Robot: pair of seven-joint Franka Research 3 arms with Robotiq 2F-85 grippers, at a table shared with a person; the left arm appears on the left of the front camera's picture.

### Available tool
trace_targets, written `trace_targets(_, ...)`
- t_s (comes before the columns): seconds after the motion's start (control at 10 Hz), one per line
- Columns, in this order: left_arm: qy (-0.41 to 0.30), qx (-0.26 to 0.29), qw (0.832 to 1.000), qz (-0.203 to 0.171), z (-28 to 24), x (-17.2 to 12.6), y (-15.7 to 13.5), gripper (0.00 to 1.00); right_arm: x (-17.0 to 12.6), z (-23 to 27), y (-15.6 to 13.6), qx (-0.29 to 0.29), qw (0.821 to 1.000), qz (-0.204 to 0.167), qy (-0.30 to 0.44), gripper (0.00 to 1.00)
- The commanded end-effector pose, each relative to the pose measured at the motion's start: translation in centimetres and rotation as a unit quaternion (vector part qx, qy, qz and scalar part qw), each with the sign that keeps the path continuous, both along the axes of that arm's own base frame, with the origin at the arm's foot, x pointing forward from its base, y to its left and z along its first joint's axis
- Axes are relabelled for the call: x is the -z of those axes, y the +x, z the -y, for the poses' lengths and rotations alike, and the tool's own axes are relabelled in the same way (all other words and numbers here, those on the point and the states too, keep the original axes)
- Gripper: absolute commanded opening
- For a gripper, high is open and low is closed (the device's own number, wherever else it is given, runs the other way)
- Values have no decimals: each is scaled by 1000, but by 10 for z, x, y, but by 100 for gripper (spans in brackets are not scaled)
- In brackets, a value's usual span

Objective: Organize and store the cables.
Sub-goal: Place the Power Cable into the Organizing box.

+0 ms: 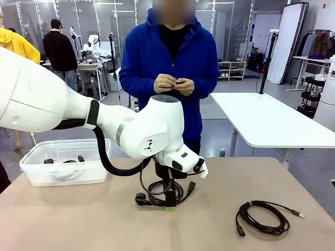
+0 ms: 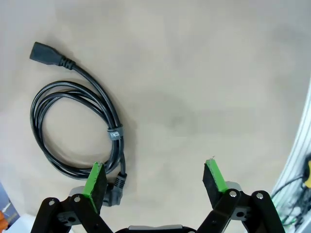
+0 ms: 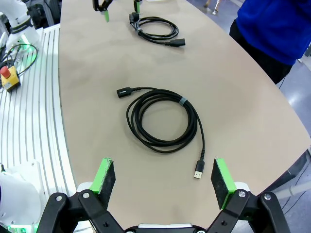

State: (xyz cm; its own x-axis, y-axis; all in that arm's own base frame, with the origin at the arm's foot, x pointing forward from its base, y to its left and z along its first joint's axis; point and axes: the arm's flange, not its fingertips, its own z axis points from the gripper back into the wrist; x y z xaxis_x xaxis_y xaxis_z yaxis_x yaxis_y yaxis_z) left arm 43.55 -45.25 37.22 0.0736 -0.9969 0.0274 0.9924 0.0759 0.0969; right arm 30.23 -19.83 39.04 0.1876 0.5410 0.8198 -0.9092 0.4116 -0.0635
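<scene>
Tan tabletop (image 1: 78,219) up close: the left gripper (image 2: 154,179) hangs low, fingers spread wide, one pad just beside the plug end of the middle cable (image 2: 115,134). Best to slide sideways so both pads straddle the banded bundle of strands, then squeeze. The right gripper (image 3: 163,177) is spread too, empty, above the silver-tipped cable (image 3: 183,102). Farther left, the clear bin (image 1: 36,175) holds cords. Beyond it, the person's hands (image 1: 174,83) are clasped.

The front camera looks across the worktop (image 1: 78,225) toward its far edge. The left wrist camera faces straight down, close; the right wrist camera slants along it from farther. All three catch one coiled cable (image 1: 152,201).
</scene>
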Motion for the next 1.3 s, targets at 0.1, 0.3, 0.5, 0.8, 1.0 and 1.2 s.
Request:
trace_targets(0.1,15,-47,999,2,8,16,20,100,-3,-1,2,10,1000,-2,6,100)
trace_targets(0.3,11,-76,997,-10,10,30,31,100,-3,-1,2,10,1000,-2,6,100)
trace_targets(0.5,11,-82,997,2,6,43,43,100,-3,-1,2,10,1000,-2,6,100)
trace_targets(0.8,9,-78,997,-15,4,61,53,100,-3,-1,2,10,1000,-2,6,100)
trace_targets(1.0,0,-70,997,-27,0,63,53,91,-3,-1,2,10,1000,-2,6,100)
trace_targets(1.2,11,-62,998,-23,3,64,51,35,-3,-1,2,10,1000,-2,6,100)
